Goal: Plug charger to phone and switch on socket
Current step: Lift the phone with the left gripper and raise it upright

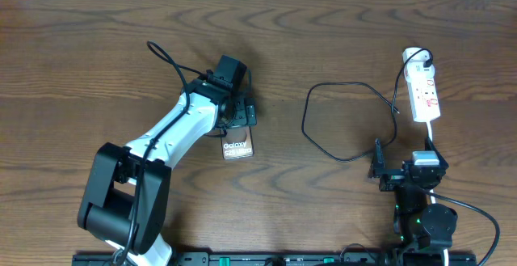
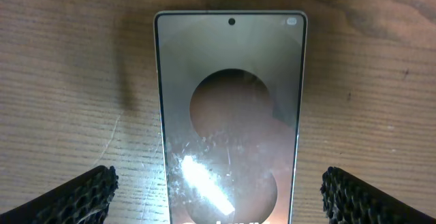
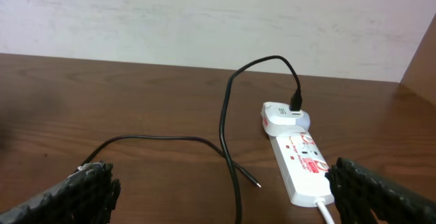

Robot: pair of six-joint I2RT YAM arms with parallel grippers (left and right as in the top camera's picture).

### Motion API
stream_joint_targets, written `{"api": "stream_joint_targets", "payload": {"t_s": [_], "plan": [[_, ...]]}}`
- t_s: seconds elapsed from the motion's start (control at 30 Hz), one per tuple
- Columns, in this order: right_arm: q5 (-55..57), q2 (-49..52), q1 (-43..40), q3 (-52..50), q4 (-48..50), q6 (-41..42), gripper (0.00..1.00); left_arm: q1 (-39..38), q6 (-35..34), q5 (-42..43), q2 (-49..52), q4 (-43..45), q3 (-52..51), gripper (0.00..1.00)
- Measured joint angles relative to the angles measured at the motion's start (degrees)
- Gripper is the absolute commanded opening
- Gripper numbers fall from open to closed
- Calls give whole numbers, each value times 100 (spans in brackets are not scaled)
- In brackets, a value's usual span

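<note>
Overhead, the left gripper [image 1: 236,120] is hovering over the far end of the phone [image 1: 237,147], which is lying flat on the table [image 1: 81,56] at centre-left with its "Galaxy" lettering showing. The right gripper [image 1: 394,171] is waiting near the front edge on the right, and the socket [image 1: 424,96] is sitting beyond it at the far right. The charger [image 1: 307,108] is looping across the wood between the two arms, its tip [image 1: 397,114] ending just beside the socket and well apart from the phone. Through the left wrist, the phone [image 2: 231,115] is filling the gap between the two fingers [image 2: 75,197], which are standing wide apart and touching nothing. Through the right wrist, the fingers [image 3: 68,200] are likewise spreading wide and holding nothing; the charger [image 3: 225,115] is arching out of the white plug [image 3: 283,118] seated in the socket [image 3: 300,166], and its tip [image 3: 257,184] is lying loose on the table. By my reading, the job is only starting: the left arm is lining up to steady the phone. Next, the right arm is probably needing to reach for the loose tip, pinch it close behind the connector and carry it across to the phone's port; the switch is coming after that.
</note>
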Motion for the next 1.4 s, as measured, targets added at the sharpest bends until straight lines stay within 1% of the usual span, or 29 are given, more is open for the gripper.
{"api": "stream_joint_targets", "payload": {"t_s": [0.2,0.4,0.77,1.0,1.1,1.2,1.4], "plan": [[0,0,0,0,0,0,99,-2,-20,0,138,17,0,98],[2,0,0,0,0,0,99,-7,-44,168,603,146,2,98],[0,0,0,0,0,0,99,-284,-87,37,638,168,7,98],[0,0,0,0,0,0,99,-286,-306,13,643,155,11,98],[0,0,0,0,0,0,99,-286,-369,9,643,155,11,99],[0,0,0,0,0,0,99,-289,-411,-4,649,155,13,97],[0,0,0,0,0,0,99,-306,-450,-85,776,79,136,97]]}}
